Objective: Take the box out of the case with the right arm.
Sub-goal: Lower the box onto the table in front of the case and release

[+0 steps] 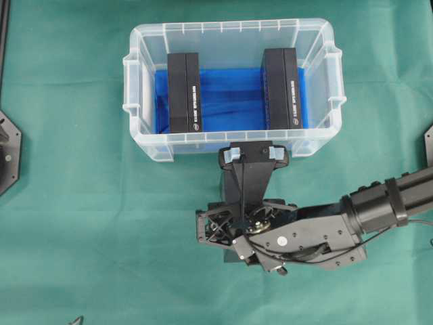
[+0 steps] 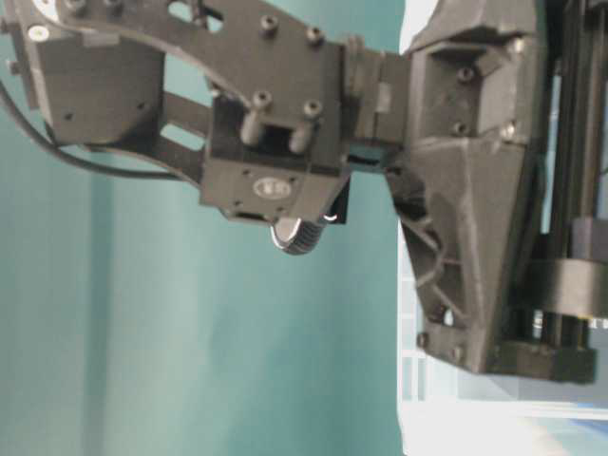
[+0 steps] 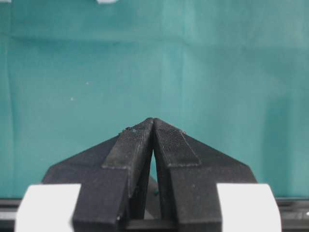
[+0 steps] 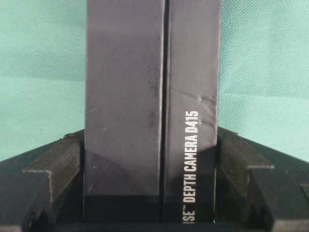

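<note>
1. Flanking the box (image 4: 152, 96) on both long sides: the right gripper (image 1: 254, 154), with one finger (image 4: 53, 169) at each side wall of the box.
2. Finger state, right: set apart by the box's width and tight up against its sides. Can't tell from the wrist view whether they press on it or only stand beside it.
3. Box location: outside the case (image 1: 233, 139), just beside the near wall, over the green cloth (image 1: 81, 237). Overhead view shows the box's far end close to that wall, with the pale-blue patches on the right wrist above it.
4. Box is black with a seam down its length and the white print "DEPTH CAMERA D415" along one half.
5. Can't tell whether the box sits on the cloth or hangs above it.
6. Case contents: two more black boxes standing on edge on the blue sheet (image 1: 230, 95), the left box (image 1: 184, 91) near the left wall and the right box (image 1: 283, 88) near the right wall, well apart.
7. Right arm (image 1: 385, 203) comes in from the right edge, wrist bent toward the case. The table-level view is filled by its black hardware, with the case's clear wall at lower right.
8. Left gripper (image 3: 153, 125): fingers (image 3: 130, 150) closed together, tips touching, nothing between them, over bare cloth.
</note>
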Motion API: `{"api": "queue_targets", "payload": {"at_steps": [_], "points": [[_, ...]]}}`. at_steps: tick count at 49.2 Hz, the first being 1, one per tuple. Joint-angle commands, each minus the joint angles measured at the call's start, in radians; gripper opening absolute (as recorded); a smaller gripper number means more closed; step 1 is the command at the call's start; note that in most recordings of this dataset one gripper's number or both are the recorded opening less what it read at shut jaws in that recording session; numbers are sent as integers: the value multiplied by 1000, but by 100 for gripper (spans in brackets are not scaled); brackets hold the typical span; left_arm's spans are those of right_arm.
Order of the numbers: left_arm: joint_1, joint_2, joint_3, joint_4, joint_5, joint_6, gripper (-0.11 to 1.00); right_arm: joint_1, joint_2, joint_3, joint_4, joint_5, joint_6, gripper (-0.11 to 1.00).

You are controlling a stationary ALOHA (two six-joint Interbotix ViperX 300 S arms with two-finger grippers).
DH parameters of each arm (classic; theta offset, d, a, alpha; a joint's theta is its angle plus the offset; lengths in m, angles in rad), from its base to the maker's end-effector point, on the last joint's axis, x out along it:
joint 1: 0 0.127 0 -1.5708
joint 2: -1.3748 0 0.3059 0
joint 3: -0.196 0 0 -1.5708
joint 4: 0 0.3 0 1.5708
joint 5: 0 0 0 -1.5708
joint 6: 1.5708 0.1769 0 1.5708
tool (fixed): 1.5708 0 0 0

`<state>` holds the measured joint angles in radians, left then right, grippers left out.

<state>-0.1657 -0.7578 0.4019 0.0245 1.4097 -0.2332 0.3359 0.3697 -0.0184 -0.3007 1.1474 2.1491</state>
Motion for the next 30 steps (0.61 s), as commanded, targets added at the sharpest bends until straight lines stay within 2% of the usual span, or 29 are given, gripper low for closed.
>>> {"api": "queue_targets", "payload": {"at_steps": [1, 5, 7, 21, 30], "points": [[-5, 0, -11, 2, -3, 2, 0, 3, -23, -14, 0, -2, 0, 77], [-5, 0, -11, 3, -3, 0, 0, 3, -23, -15, 2, -2, 0, 92], [-5, 0, -9, 3, -3, 0, 0, 3, -23, -17, 2, -2, 0, 95], [-5, 0, -9, 2, -3, 0, 0, 3, -28, -38, 2, 32, 0, 93], [-5, 2, -9, 3, -3, 0, 0, 5, -57, -89, -9, 147, -8, 92]]}}
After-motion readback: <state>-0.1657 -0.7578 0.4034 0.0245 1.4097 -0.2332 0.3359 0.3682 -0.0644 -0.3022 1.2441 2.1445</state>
